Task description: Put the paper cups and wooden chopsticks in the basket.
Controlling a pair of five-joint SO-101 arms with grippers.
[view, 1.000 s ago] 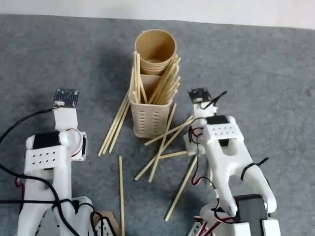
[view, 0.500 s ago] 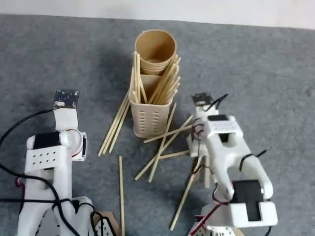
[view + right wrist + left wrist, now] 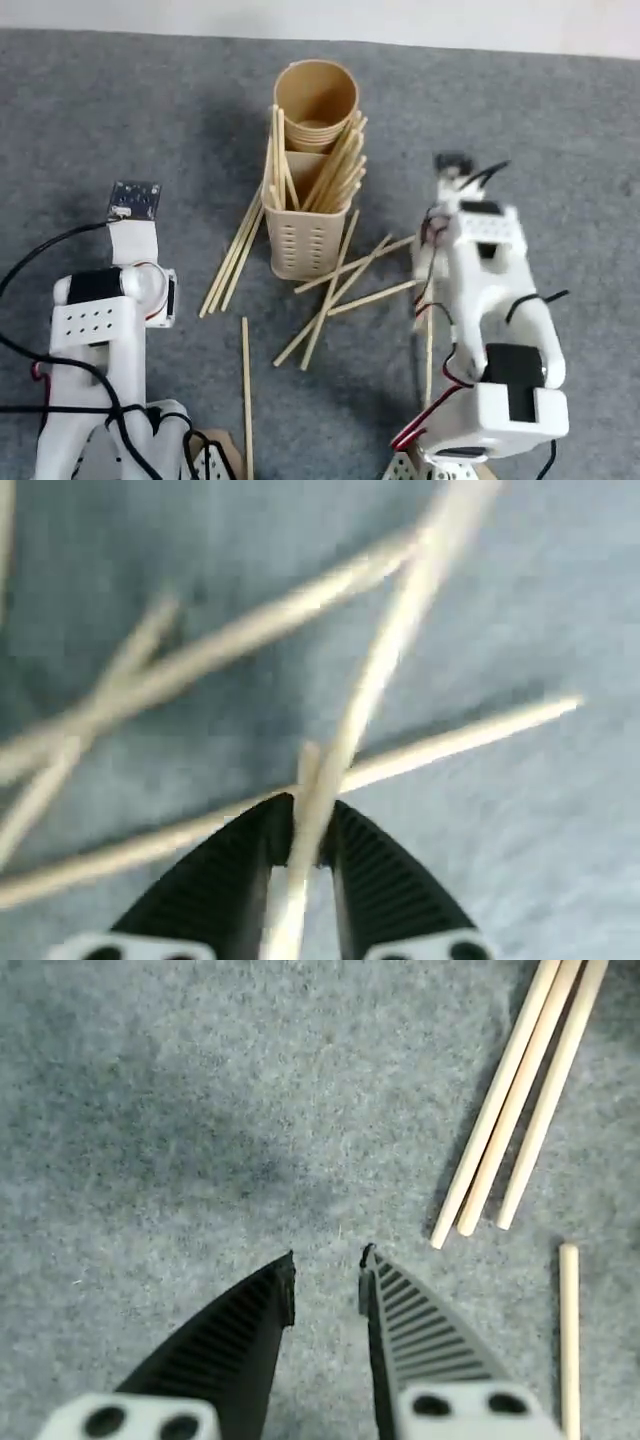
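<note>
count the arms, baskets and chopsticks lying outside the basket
arms: 2, the left arm and the right arm
basket: 1
chopsticks outside it: 9, a row of 3, a lone one, a crossed pile of 4, a held one in the right gripper
total: 12

High view: the right arm (image 3: 487, 275) has swung from the lower centre-right of the frame up and toward the right edge. The chopstick (image 3: 429, 350) that lay slanted at the lower centre a second ago has gone with it. It now runs almost straight up and down under the arm, pinched in the right gripper (image 3: 308, 815). Two loose chopsticks (image 3: 372, 297) right of the basket (image 3: 310, 245) are now less hidden by the arm.
</note>
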